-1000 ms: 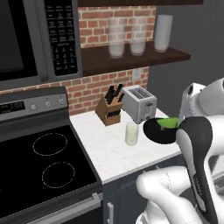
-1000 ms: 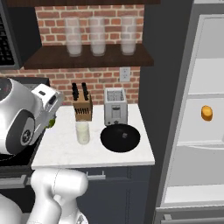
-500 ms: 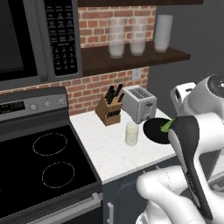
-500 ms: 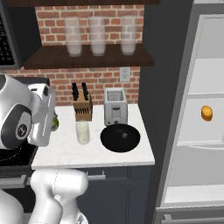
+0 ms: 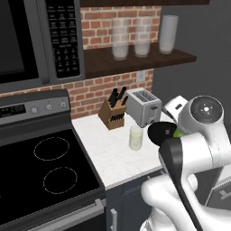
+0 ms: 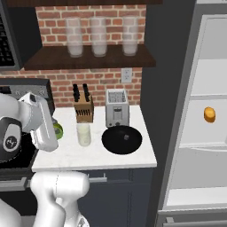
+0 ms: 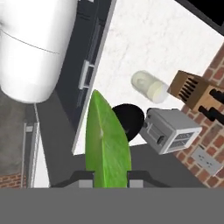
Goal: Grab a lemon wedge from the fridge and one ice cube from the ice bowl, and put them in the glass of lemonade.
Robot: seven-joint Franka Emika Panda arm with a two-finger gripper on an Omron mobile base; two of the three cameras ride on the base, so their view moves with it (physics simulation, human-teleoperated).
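Here the gripper (image 7: 107, 180) is pinched on the lemon wedge (image 7: 107, 144), which stands up green between the two finger tips in the hand view. From the right base view a bit of the wedge (image 6: 58, 131) shows at the arm's edge, above the left part of the counter (image 6: 119, 159), near the glass (image 6: 83, 134). The glass, with pale yellow liquid, stands on the white counter in front of the knife block (image 6: 83, 109), and the ice bowl (image 6: 122, 139) lies just beside it to the right, in front of the toaster (image 6: 116, 107). The fridge (image 6: 195, 115) is open at the right, with a small orange fruit (image 6: 209, 114) on a white shelf. Three frosted glasses (image 6: 99, 36) stand on the dark shelf above. From the left base view the stove (image 5: 40, 167) is left of the counter.
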